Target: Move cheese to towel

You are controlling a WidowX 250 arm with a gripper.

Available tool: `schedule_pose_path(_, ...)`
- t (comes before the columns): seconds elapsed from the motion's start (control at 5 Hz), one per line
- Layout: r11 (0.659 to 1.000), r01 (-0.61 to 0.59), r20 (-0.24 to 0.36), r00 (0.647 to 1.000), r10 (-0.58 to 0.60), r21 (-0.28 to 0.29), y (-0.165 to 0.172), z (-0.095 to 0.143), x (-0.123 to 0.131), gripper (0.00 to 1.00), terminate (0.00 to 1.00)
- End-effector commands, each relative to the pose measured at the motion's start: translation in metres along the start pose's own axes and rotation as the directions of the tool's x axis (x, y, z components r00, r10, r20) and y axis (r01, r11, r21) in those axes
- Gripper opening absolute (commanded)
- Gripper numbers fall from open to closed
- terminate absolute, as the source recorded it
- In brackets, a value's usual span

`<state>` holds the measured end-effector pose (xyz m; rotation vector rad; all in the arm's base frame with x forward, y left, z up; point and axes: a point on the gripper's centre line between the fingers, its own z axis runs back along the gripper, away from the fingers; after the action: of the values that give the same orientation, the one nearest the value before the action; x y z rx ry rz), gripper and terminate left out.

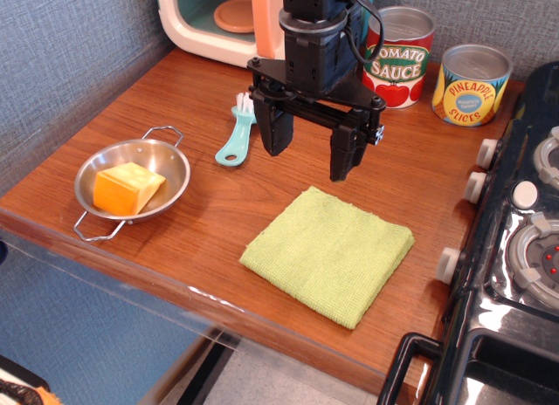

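Note:
The cheese (127,188), an orange block with a paler yellow top, lies inside a steel bowl (171,160) with two wire handles at the left front of the wooden table. The light green towel (328,251) lies flat near the table's front edge, right of the middle. My black gripper (308,159) hangs above the table just behind the towel's far corner. Its two fingers are spread apart and hold nothing. It is well to the right of the bowl and the cheese.
A turquoise brush (238,138) lies left of the gripper. A tomato sauce can (397,58) and a pineapple slices can (471,84) stand at the back right. A toy microwave (214,19) stands at the back. A toy stove (514,248) borders the right side.

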<state>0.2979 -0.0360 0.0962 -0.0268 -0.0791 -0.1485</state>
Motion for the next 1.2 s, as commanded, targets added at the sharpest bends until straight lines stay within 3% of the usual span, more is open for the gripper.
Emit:
schedule_pose_path(0.0, 1.0, 0.0, 0.0, 1.0, 0.0, 0.0, 0.0, 0.0, 0.0, 1.0, 0.0)
schedule_pose_path(0.6, 0.986, -0.162, 0.031, 0.987, 0.16, 0.051, 0.094, 0.018, -0.051, 1.0, 0.0)
schedule_pose_path(1.0, 0.945, -0.297, -0.005, 0.954, 0.3, 0.134, 0.154, -0.005, -0.065, 1.0, 0.0)
